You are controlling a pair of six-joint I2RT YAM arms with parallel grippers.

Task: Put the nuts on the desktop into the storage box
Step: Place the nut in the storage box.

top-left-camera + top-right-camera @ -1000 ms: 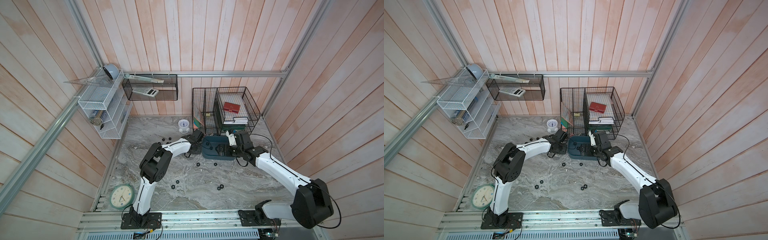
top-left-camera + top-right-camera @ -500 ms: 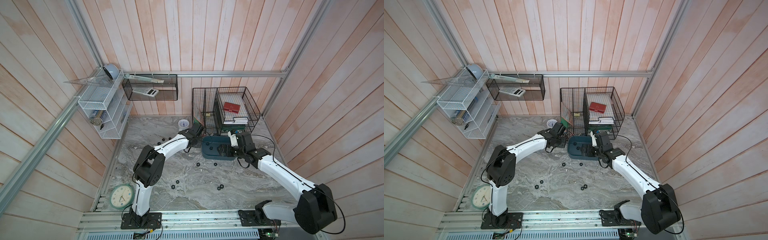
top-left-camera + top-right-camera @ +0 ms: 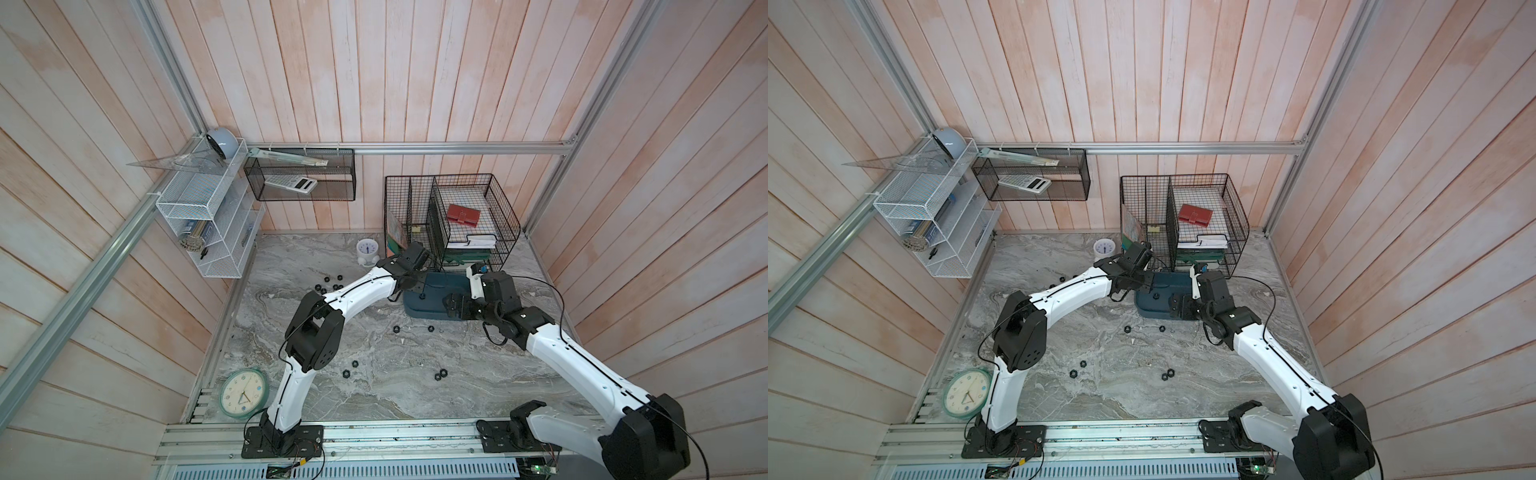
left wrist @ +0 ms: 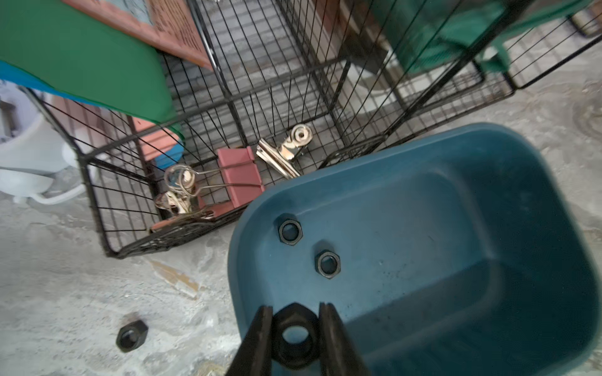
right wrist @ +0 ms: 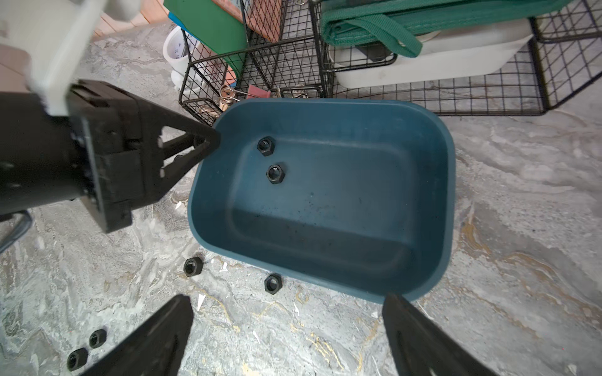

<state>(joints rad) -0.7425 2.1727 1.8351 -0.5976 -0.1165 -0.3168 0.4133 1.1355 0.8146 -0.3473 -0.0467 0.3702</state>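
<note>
The teal-blue storage box (image 3: 436, 309) (image 3: 1156, 311) stands on the grey marble desktop (image 3: 374, 399) in front of the wire baskets. Two black nuts (image 4: 290, 231) (image 5: 276, 173) lie on its floor (image 5: 342, 201). My left gripper (image 4: 295, 306) (image 5: 211, 140) hangs over the box's left rim (image 4: 237, 293), shut on one black nut (image 4: 294, 335). My right gripper (image 5: 286, 297) (image 3: 451, 305) is wide open with nothing in it, above the desktop at the box's near rim. Loose nuts lie just before the box (image 5: 193, 266) (image 5: 273, 284), and several more are scattered about (image 3: 355, 363) (image 3: 440, 374) (image 3: 328, 284).
Black wire baskets (image 3: 453, 220) stand right behind the box, with binder clips (image 4: 239, 175) inside. A small white clock (image 3: 367, 251) sits at the back. A green-rimmed clock (image 3: 243, 392) lies near the front left. A white mesh rack (image 3: 208, 216) hangs on the left wall.
My left gripper swung back towards the small white clock and then came over the box's left rim. The right arm has drawn back slightly, jaws still wide.
</note>
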